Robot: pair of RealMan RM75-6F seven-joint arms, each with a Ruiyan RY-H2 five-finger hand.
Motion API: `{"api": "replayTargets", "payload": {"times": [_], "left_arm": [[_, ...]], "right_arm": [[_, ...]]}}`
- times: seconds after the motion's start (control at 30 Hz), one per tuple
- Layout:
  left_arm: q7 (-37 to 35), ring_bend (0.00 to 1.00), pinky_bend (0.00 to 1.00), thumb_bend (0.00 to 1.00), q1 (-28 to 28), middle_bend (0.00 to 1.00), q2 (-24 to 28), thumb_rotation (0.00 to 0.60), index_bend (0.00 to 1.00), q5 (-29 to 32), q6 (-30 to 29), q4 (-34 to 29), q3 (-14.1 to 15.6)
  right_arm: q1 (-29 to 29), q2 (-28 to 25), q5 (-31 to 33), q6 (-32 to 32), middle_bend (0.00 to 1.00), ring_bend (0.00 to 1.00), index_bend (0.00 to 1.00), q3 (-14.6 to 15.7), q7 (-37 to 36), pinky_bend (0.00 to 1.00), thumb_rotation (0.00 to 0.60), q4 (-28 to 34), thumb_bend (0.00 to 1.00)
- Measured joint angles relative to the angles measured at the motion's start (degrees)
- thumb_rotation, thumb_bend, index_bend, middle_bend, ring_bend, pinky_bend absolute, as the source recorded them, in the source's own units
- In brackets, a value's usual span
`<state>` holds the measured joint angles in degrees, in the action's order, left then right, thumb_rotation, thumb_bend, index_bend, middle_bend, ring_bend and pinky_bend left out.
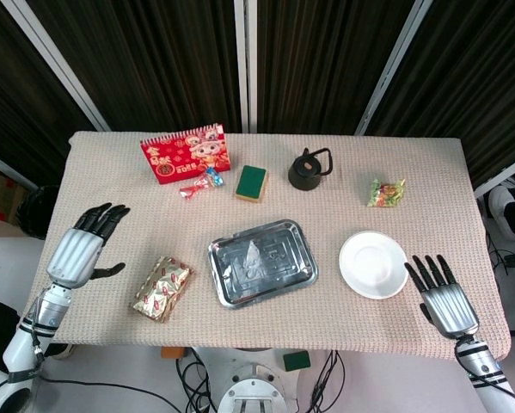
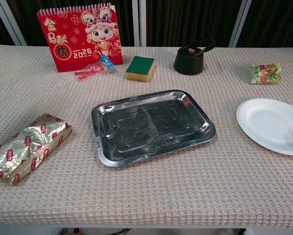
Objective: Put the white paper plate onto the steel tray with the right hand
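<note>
Hovering right hand (image 1: 447,301) empty | white paper plate (image 1: 373,264) beside steel tray (image 1: 261,262)

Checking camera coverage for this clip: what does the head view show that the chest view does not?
Only the head view shows the left hand and right hand, both open with fingers spread, holding nothing. Only the chest view makes the calendar's 2026 print readable. Both show the white paper plate lying on the table right of the empty steel tray, plus the gold packet.
</note>
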<state>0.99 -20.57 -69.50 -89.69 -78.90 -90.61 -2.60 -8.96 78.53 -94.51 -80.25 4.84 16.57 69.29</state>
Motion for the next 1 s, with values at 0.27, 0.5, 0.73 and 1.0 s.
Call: {"api": "replayTargets", "payload": {"times": [0.27,0.5,0.73,1.0], "left_arm": [[-2.11,0.07,0.15,0.05,0.15,0.12,-0.11,0.600,0.09,-0.36,0.05,1.40,-0.09],[-2.70,0.07,0.15,0.05,0.26,0.12,-0.15,0.600,0.10,-0.29,-0.19,1.96,-0.46],[-3.55,0.07,0.15,0.05,0.53,0.12,0.32,0.600,0.10,-0.30,-0.28,2.22,-0.51],[-3.27,0.07,0.15,0.05,0.17,0.12,-0.08,0.600,0.10,-0.45,0.49,2.33,-0.51]], "right_arm": [[-0.37,4.46,-0.63,-0.27,0.00,0.00,0.00,-0.65,-3.54,0.00,0.600,-5.20,0.29],[-2.19,9.35,-2.23,0.19,0.00,0.00,0.05,-0.88,-7.86,0.00,0.600,-11.95,0.30],[-3.48,11.94,-3.21,1.27,0.00,0.00,0.08,-0.31,-10.28,0.00,0.600,-15.66,0.30],[-4.57,15.24,-3.71,-0.07,0.00,0.00,0.26,-0.90,-13.86,0.00,0.600,-19.78,0.35]]}}
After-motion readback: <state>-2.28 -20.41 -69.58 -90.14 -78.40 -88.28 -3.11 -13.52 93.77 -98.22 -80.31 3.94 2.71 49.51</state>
